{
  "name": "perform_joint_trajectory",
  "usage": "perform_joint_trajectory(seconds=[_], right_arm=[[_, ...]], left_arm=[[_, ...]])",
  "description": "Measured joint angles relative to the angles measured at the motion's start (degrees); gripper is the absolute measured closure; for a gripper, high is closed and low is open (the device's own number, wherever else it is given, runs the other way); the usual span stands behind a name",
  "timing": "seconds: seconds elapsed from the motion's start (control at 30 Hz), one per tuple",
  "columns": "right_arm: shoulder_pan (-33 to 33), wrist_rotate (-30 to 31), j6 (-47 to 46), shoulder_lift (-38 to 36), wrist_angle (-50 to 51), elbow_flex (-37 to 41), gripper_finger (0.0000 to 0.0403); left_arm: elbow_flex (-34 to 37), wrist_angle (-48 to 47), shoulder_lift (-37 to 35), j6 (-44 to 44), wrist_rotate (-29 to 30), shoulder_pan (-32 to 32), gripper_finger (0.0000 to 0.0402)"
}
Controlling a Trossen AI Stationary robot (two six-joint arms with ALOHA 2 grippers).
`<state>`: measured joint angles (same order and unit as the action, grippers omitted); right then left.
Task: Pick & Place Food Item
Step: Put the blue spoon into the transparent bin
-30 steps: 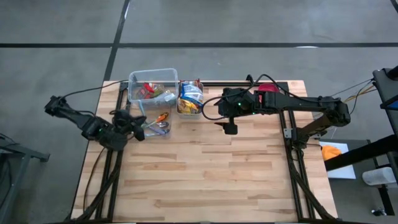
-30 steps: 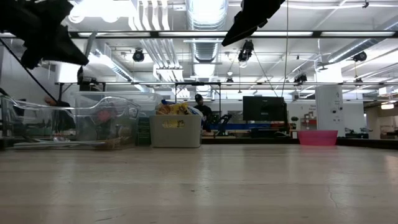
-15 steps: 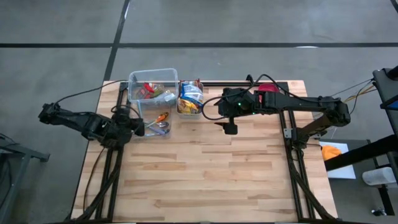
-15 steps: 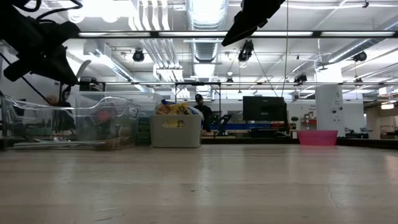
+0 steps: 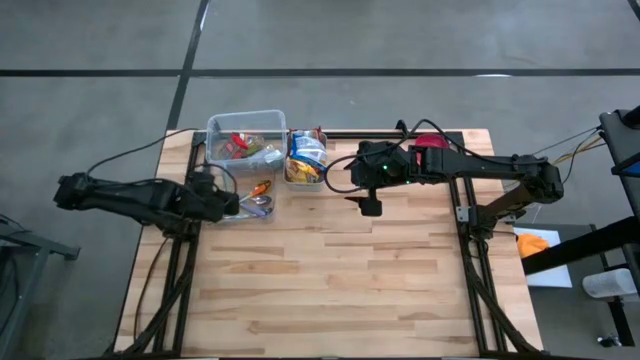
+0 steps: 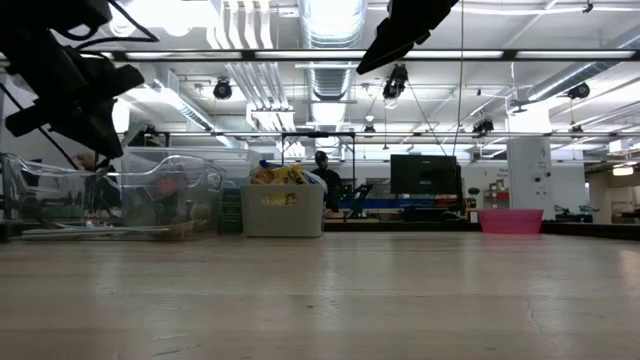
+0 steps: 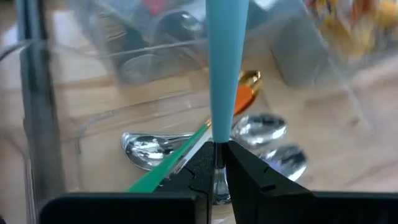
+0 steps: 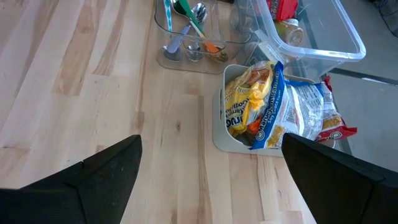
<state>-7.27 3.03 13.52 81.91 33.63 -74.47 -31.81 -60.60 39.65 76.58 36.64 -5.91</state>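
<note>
Snack bags (image 8: 273, 112) stand in a grey bin (image 5: 305, 168) at the table's far side. Beside it, a clear bin (image 5: 245, 135) holds more packets. In front of that bin is a clear utensil holder (image 5: 257, 203) with spoons (image 7: 258, 130). My left gripper (image 7: 216, 155) hangs just left of the holder, shut on a teal utensil (image 7: 225, 62). My right gripper (image 5: 370, 205) hovers open above the table, right of the grey bin, with nothing between its fingers (image 8: 93, 180). My left gripper pinches the narrow end of the teal utensil's handle (image 7: 217, 138) between its two fingertips. The handle stands up from the fingertips, across them, and widens away from them. The fingers slant down toward the utensil holder from its left. The utensil's far end is outside the frame.
The near half of the wooden table (image 5: 340, 290) carries nothing. Black frame rails (image 5: 175, 270) run along both table sides. In the low view the clear bin (image 6: 170, 190) and the grey bin (image 6: 283, 205) stand left of the middle.
My left arm has swung so that its gripper has gone a little toward the table's right, nearer the utensil holder, and sunk slightly. It has also turned about its wrist.
</note>
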Motion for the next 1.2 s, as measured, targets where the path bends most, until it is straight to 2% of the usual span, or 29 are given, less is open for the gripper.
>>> perform_joint_trajectory(seconds=[0.17,0.33,0.57,0.8,1.0,1.2], right_arm=[[0.02,0.0,0.0,0.0,0.0,0.0,0.0018],[0.01,0.01,0.01,0.0,-0.01,0.0,0.0018],[0.01,0.01,0.02,0.01,-0.01,0.01,0.0018],[0.01,0.0,0.01,0.0,-0.01,-0.01,0.0018],[0.0,0.0,0.02,0.0,-0.02,-0.01,0.0018],[0.02,0.02,0.02,0.0,-0.02,-0.01,0.0018]], left_arm=[[-0.11,3.52,4.25,-15.75,-3.22,1.78,0.0364],[-0.11,3.59,7.95,-16.9,-4.88,3.94,0.0364],[-0.11,3.57,12.06,-22.55,-13.42,9.59,0.0364],[-1.27,3.39,13.12,-29.6,-19.29,16.32,0.0364],[-4.54,3.33,13.53,-35.44,-20.25,20.8,0.0364],[-5.81,2.99,16.51,-38.27,-21.95,22.27,0.0364]])
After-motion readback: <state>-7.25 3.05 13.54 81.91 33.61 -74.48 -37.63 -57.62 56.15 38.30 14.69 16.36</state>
